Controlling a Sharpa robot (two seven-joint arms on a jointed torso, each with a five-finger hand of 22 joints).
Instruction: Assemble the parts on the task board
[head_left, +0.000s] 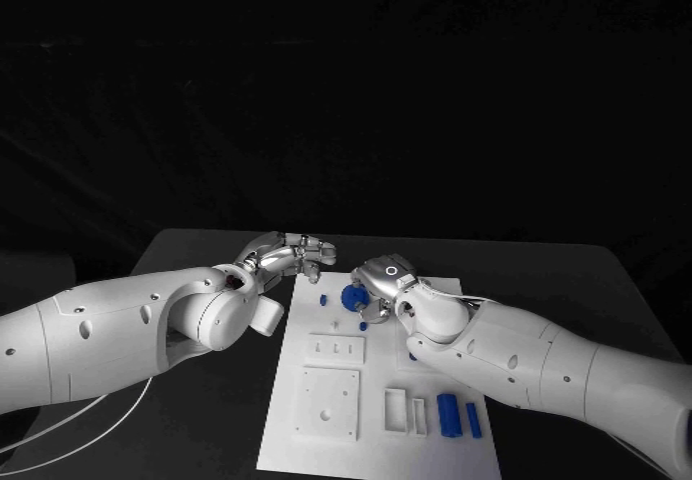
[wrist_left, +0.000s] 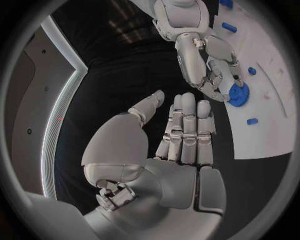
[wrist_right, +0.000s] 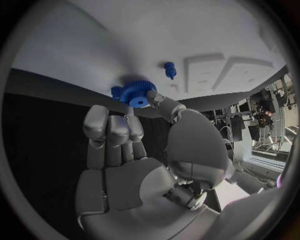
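Blue gear (wrist_right: 138, 93), pinched in the right hand (head_left: 387, 283) at the task board's (head_left: 325, 440) twelve-o'clock end, wants lowering squarely onto its seat, while the left hand (head_left: 289, 254) hovers empty, fingers together.

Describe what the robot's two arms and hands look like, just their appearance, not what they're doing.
Both arms are smooth, glossy white shells with rounded joint housings and small dark holes in the casing. The left hand and right hand are silver metal with segmented fingers and pale grey pads on palm and fingers. A thin white cable loops below the left arm.
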